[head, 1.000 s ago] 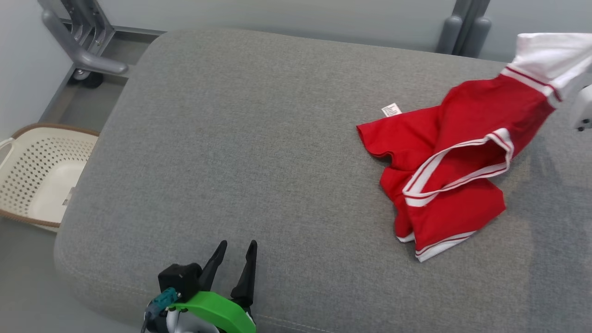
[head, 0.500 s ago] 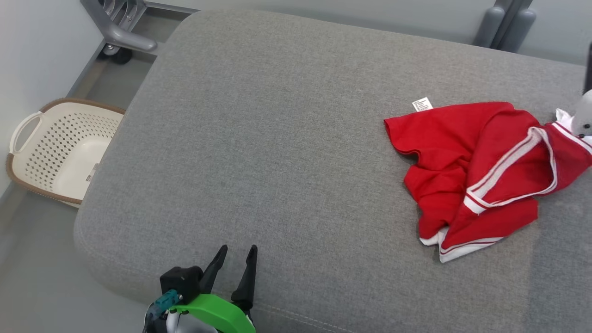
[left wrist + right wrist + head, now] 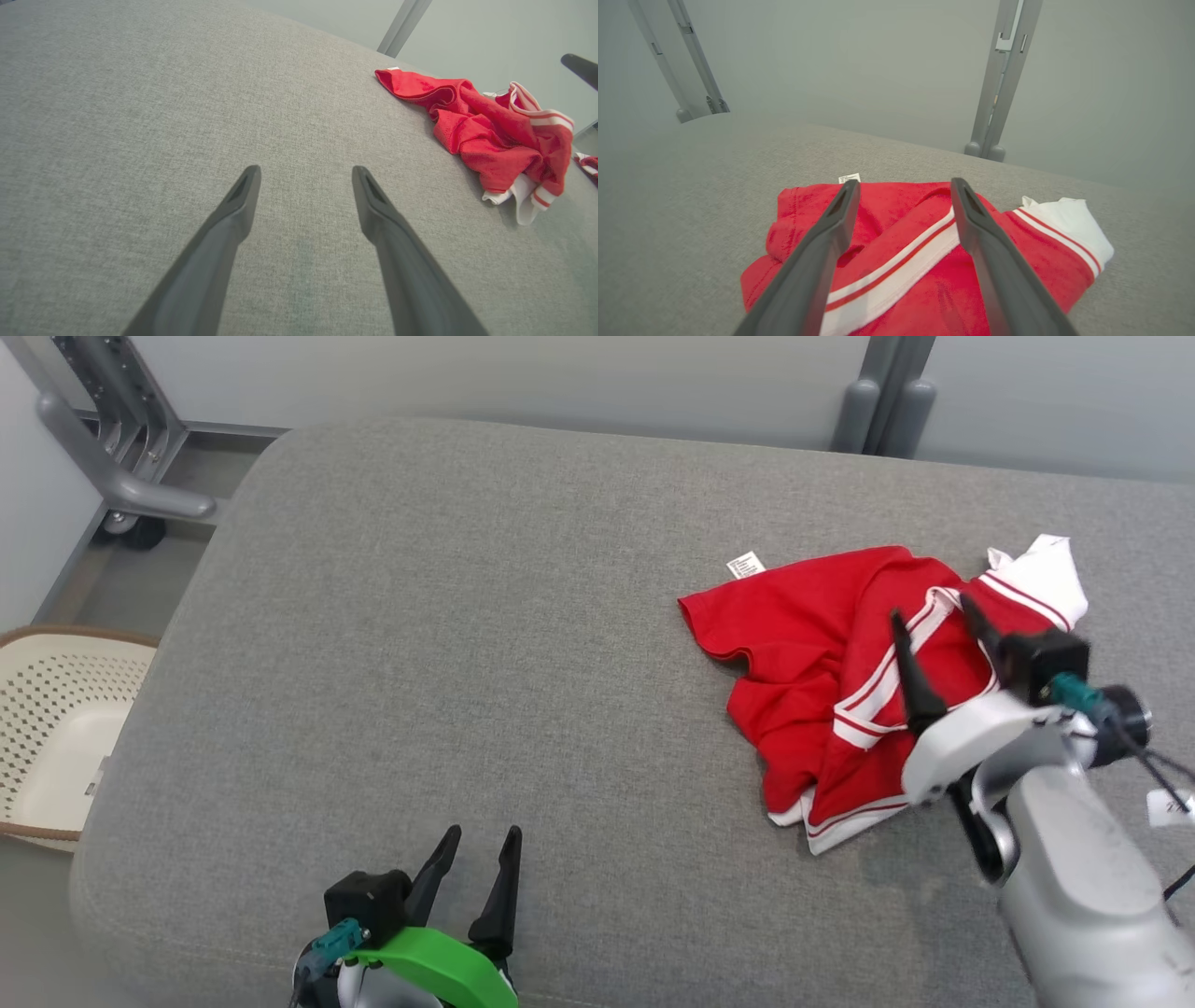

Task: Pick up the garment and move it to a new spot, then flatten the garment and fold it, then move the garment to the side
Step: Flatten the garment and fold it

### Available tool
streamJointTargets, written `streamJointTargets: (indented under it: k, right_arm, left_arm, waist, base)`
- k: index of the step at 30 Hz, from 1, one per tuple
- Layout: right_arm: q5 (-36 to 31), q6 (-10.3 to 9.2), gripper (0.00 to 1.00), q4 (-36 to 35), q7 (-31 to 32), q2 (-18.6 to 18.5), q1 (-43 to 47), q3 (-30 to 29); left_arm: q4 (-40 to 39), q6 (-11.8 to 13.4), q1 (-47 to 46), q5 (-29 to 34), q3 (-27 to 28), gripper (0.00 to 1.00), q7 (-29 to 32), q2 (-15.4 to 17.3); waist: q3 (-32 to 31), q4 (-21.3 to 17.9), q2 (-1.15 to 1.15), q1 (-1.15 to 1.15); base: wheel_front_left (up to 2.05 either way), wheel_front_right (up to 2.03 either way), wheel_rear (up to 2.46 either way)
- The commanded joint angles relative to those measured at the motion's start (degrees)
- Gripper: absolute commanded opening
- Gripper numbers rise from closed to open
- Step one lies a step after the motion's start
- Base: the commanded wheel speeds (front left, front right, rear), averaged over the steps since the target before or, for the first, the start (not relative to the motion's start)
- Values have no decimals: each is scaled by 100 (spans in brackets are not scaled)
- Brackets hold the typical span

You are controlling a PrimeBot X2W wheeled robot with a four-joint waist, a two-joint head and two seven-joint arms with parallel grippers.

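Your right gripper [image 3: 931,606] hangs spread and empty over the crumpled red garment [image 3: 803,644], soft, light and limp, best pinched at its white corner [image 3: 1047,581]; your left gripper [image 3: 483,833] rests spread too.

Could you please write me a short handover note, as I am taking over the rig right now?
Left claw: open, empty, over the near edge of the grey cushion.
Right claw: open, empty, over the garment, not gripping it.
The garment: red with white trim, crumpled on the cushion's right half, held by nothing.
Done: it is set down on the cushion.
Left: flatten it, fold it, move it aside.
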Motion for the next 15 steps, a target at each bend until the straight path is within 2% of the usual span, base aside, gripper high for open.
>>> streamJointTargets:
  k: [1, 6, 9, 15]
  right_arm:
    - [155, -6, 100, -210, -21, 71, 329, 228]
    - [855, -6, 100, -982, -21, 271, 1310, 836]
    - [1042, -4, 100, -1266, -20, 344, 1699, 1131]
    - [898, -4, 100, -1019, -20, 483, 1797, 1130]
  left_arm:
    - [7, -15, 13, -26, 7, 100, 0, 20]
    - [22, -15, 161, -44, 17, 100, -1, 19]
    - [37, -15, 226, -16, 61, 100, 0, 20]
    - [123, -15, 280, 44, 11, 100, -1, 19]
  waist:
    - [-190, -183, 0, 0]
    - [-277, -226, 0, 0]
    - [-306, -244, 0, 0]
    - [-393, -210, 0, 0]
  base:
    - [0, 0, 0]
    - [0, 0, 0]
    - [0, 0, 0]
    - [0, 0, 0]
